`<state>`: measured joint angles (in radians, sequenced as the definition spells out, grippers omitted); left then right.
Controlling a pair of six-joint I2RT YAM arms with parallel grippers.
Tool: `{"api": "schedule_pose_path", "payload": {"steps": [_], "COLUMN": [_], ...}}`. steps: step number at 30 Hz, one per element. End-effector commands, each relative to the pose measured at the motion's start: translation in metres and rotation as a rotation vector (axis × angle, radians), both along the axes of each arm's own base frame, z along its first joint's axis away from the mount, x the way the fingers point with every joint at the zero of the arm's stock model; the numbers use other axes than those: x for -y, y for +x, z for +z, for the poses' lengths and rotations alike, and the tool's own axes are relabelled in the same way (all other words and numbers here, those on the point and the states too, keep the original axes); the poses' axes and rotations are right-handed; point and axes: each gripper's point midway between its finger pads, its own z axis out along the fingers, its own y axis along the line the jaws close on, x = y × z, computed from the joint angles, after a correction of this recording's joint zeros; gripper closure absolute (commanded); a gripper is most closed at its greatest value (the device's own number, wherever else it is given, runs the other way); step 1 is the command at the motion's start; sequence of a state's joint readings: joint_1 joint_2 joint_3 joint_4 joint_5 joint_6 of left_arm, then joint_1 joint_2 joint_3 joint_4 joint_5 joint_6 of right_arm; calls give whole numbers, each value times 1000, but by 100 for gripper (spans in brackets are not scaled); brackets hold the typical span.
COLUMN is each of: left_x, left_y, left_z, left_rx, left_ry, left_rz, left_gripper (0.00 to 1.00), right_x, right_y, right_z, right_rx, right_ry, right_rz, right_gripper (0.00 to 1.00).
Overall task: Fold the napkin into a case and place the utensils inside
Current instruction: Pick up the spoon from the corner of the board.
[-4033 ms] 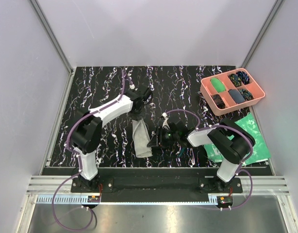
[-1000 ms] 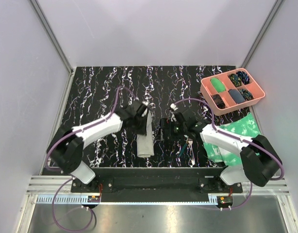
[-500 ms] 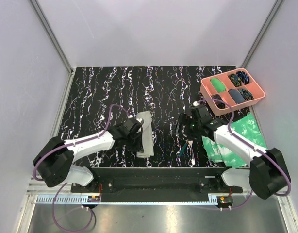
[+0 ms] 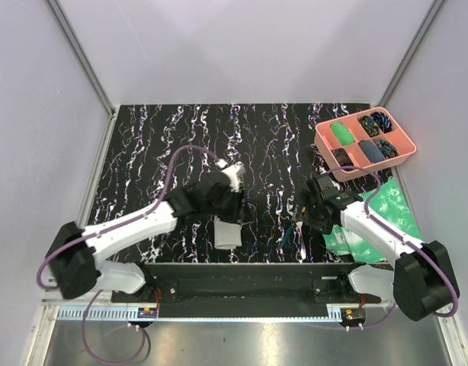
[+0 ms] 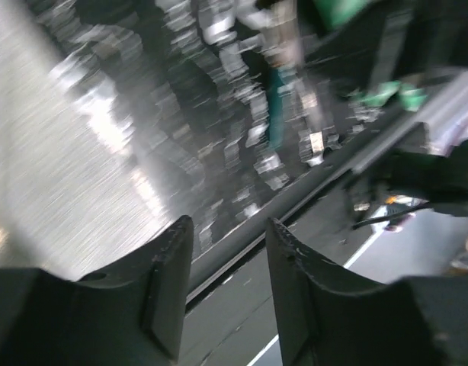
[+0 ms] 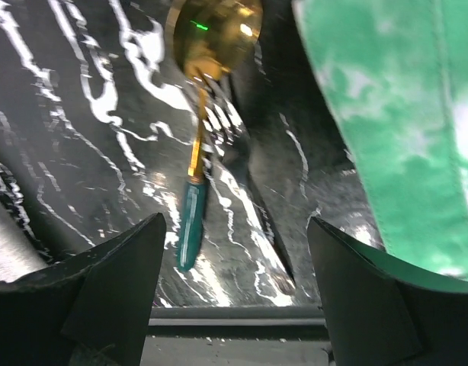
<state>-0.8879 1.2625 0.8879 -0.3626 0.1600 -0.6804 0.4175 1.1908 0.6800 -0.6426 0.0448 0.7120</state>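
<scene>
left gripper (image 5: 226, 229): fingers apart, nothing between them, over the napkin (image 4: 228, 233) | napkin: near front edge of table (image 4: 142, 152) | right gripper (image 6: 234, 229): fingers spread above teal-handled spoon (image 6: 193, 217), not touching

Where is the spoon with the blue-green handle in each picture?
Top external: the spoon lies low, right of middle, near the front edge.
Left wrist: the spoon is probably the blurred teal streak, upper middle.
Right wrist: the spoon is left of middle, gold bowl at the top.
Shared landmark: the green mottled sheet, off to the spoon's right.
</scene>
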Motion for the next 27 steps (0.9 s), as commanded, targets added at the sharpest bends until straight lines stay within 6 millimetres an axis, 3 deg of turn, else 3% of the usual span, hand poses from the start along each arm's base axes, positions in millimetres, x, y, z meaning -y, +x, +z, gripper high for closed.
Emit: {"api": "schedule_pose_path", "payload": {"steps": [1,2,3,5,6,8,9,13,15,23,26,27], "left_x": [78,95,103,127,130,143,145,157,160,165,157,156], "left_y": [8,13,18,10,15,9,10,2,4,14,19,20], "left_z": [7,14,-13,-17,-39,-45,-56,-72,-82,-110,-121,-122], "left_rx": [158,188,184,200,211,211,212,238,244,261,278,290], "left_ry": [-15,-15,59,75,139,146,172,206,229,317,383,389], "left_rz": [-147,-157,-150,-199,-177,-191,-181,-186,-177,-171,-174,-172], "left_gripper": [52,52,53,54,54,54,54,50,50,56,61,69], "right_x": [14,16,18,32,46,63,81,93,96,87,82,77], "right_y": [2,3,1,1,-2,-5,-7,-7,-7,-11,-9,-9], "right_z": [16,21,30,44,57,74,91,139,153,149,148,148], "right_rx": [39,48,49,65,64,88,109,271,318,296,295,296], "right_ry": [-31,-30,-34,-87,-154,-222,-300,-264,-261,-224,-200,-181], "right_rz": [-88,-99,-108,-163,-191,-224,-265,-320,-322,-267,-248,-224], "right_gripper": [12,10,9,4,4,3,3,4,4,4,4,4]}}
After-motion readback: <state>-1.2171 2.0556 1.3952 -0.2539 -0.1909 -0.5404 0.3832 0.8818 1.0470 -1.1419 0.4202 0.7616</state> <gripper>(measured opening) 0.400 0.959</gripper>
